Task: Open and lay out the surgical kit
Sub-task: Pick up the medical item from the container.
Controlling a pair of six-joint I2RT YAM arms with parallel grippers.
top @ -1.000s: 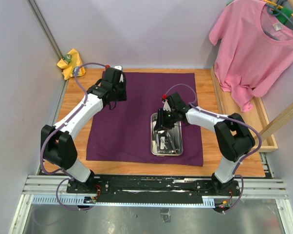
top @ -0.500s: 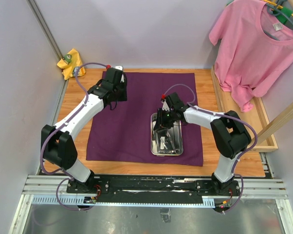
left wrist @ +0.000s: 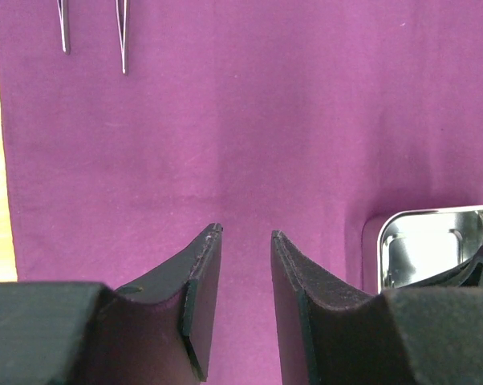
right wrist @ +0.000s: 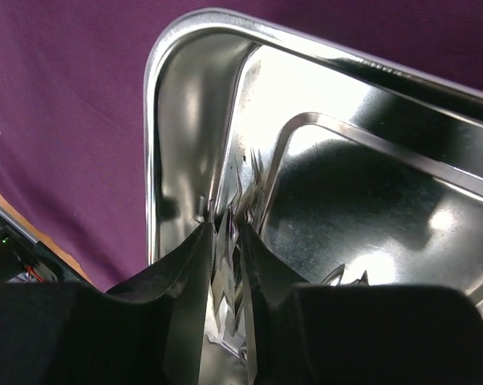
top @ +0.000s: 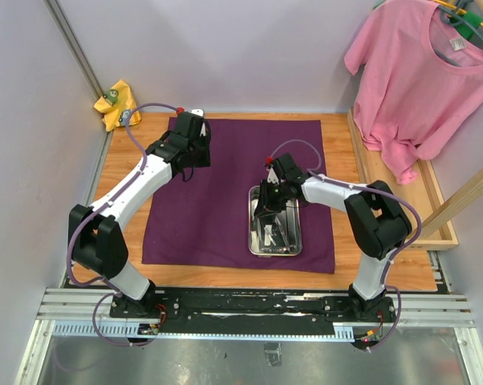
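The dark purple cloth (top: 209,216) of the surgical kit lies spread flat on the wooden table. The steel tray (top: 275,252) rests on its right half. My right gripper (top: 265,210) reaches down into the tray (right wrist: 157,120), and its jaws (right wrist: 225,226) are closing around slim metal instruments (right wrist: 243,180) standing between the pads. My left gripper (top: 187,164) hovers over the cloth's back left part. In the left wrist view it (left wrist: 245,234) is open with only cloth (left wrist: 265,120) between the fingers. The tips of two slim metal instruments (left wrist: 122,40) lie on the cloth ahead of it, and the tray (left wrist: 434,241) shows at the right.
A pink T-shirt (top: 422,72) hangs at the back right above a wooden side rail (top: 434,200). A yellow rag (top: 115,103) sits in the back left corner. Bare wood (top: 125,160) borders the cloth on the left.
The right gripper's jaws have narrowed around the instruments in the tray, and that arm has shifted slightly left. The left arm has hardly moved.
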